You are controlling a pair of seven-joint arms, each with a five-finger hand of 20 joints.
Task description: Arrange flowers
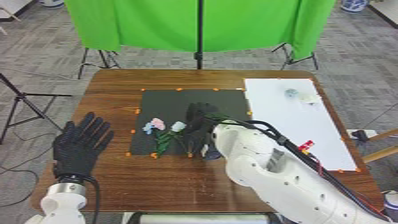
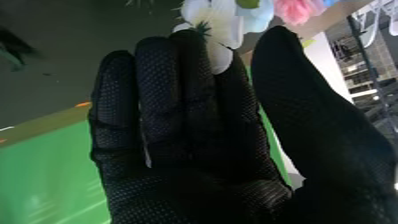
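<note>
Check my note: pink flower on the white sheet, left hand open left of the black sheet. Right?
No: the head view shows the pink flower on the black sheet. The left hand is indeed open, left of that sheet.

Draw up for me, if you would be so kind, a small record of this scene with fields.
surface: brown wooden table
black sheet: pink, blue and white flowers on its left part, with green leaves
right hand: over the black sheet, fingers straight
contact: white flower overlaps those fingers in the wrist view; touch uncertain
left hand: left of the black sheet, fingers spread
white sheet: two small pale items
backdrop: green cloth
</note>
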